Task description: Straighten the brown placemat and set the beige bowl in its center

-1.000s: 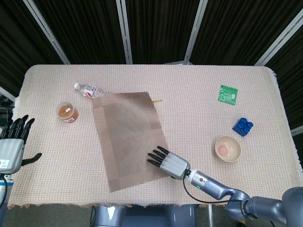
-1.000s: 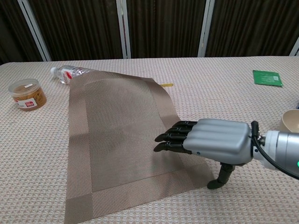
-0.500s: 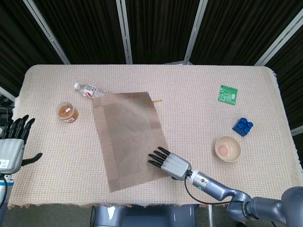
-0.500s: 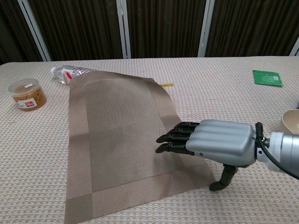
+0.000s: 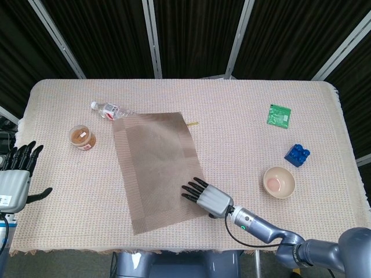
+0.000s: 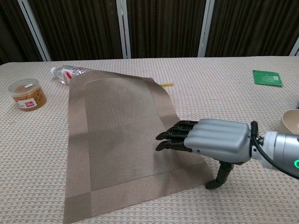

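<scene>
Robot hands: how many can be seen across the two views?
2. The right robot hand lies with its fingers on the brown placemat's near right corner. The left robot hand hangs off the table's left edge, holding nothing, seen only in the head view.

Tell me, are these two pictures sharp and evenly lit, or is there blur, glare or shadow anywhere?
Head view: sharp and evenly lit throughout, with black curtains behind the table. Chest view: the right hand is crisp and throws only a faint shadow on the brown placemat; the beige bowl is cut off by the frame edge.
</scene>
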`<state>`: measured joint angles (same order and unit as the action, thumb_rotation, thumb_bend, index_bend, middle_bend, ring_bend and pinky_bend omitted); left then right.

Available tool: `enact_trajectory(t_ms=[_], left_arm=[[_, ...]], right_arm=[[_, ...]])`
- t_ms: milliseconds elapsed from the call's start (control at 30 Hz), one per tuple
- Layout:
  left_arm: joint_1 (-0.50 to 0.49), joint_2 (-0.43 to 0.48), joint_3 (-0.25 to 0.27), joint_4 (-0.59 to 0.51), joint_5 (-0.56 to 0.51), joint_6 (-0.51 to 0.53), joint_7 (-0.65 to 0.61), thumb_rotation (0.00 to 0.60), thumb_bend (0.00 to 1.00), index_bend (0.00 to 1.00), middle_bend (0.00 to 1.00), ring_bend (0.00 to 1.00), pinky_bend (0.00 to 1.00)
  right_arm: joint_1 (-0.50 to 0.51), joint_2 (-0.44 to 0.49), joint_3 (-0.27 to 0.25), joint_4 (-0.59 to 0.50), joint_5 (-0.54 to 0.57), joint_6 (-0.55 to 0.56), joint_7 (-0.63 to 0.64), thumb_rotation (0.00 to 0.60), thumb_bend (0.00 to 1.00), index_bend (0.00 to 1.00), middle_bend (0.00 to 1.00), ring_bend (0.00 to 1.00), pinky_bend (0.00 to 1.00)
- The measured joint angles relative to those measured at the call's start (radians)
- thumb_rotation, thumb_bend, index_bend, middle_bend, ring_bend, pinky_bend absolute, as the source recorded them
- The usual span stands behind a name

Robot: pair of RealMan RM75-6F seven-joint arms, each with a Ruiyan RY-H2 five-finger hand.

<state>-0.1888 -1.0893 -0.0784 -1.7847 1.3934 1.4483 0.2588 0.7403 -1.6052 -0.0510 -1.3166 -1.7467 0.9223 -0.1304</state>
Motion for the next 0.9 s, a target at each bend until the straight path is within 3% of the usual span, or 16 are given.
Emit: enact_trajectory(t_ms=[267, 900], left_arm=[[0.001, 0.0, -0.001, -0.002, 0.003, -0.002, -0.001, 0.6, 0.14, 0.0, 0.0, 0.0, 0.0], [0.001, 0.0, 0.001, -0.006, 0.006, -0.014, -0.001, 0.6, 0.14, 0.0, 0.0, 0.0, 0.0]], right_arm=[[0.008, -0.002, -0.012, 0.017, -0.016, 0.027, 0.038, 0.6, 0.06, 0.11, 0.0, 0.0, 0.0], [0.007, -0.021, -0.038, 0.071, -0.035, 0.084, 0.117, 0.6, 0.21, 0.15, 0.0, 0.0, 0.0]])
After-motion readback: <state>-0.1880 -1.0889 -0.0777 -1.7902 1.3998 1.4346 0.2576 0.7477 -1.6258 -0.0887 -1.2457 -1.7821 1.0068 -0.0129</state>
